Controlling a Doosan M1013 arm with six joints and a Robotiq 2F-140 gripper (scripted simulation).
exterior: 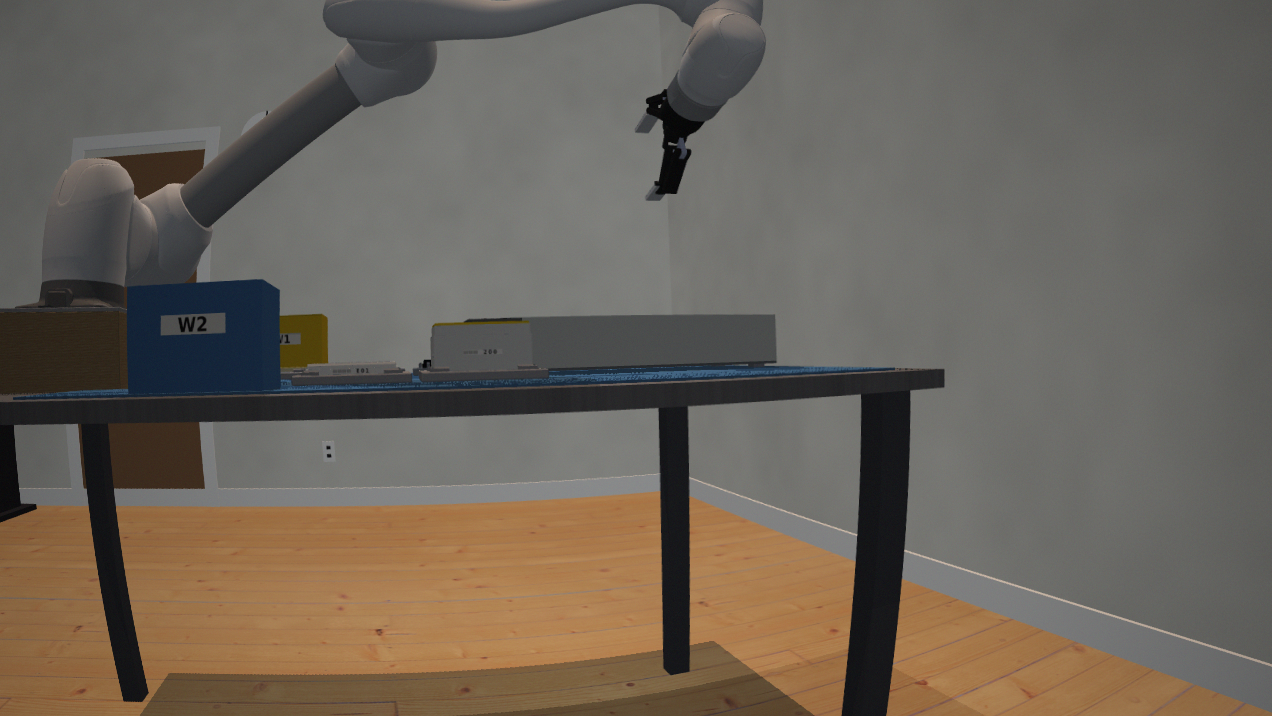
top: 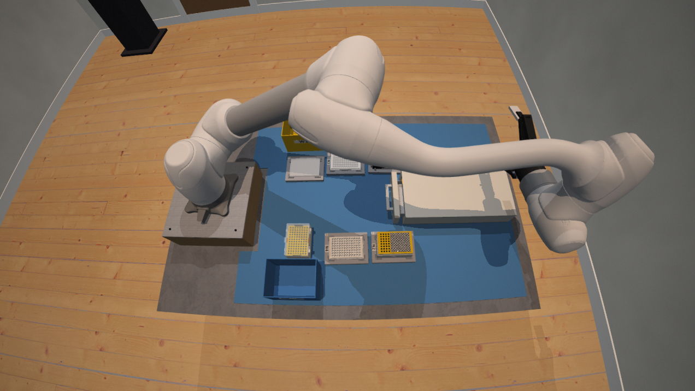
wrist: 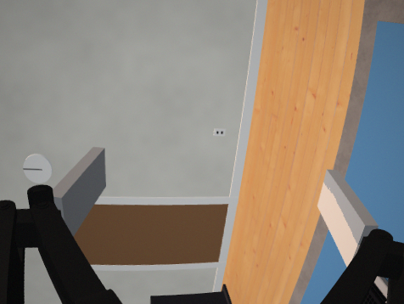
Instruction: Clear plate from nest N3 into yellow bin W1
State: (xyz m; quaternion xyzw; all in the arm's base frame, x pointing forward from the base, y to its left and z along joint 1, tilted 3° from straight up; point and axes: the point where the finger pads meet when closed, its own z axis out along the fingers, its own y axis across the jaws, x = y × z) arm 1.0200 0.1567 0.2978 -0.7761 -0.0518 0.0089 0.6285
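Note:
A clear plate (top: 305,167) lies in a grey nest in the back row of the blue mat, just in front of the yellow bin W1 (top: 295,138). I cannot read the nest labels. W1 stands upright, partly hidden under the arm, and shows behind the blue bin in the side view (exterior: 302,340). My gripper (top: 522,128) hangs high above the bench's right end, far from the plate and W1. It is wide open and empty in the side view (exterior: 652,160) and the wrist view (wrist: 215,199). The wrist view shows wall, floor and the mat's edge.
A white plate (top: 345,162) sits in the nest beside the clear one. The front row holds a loose yellow plate (top: 297,239), a white plate (top: 345,246) and a yellow-black plate (top: 393,242). Blue bin W2 (top: 293,279) stands front left. A large beige instrument box (top: 454,196) fills the right side.

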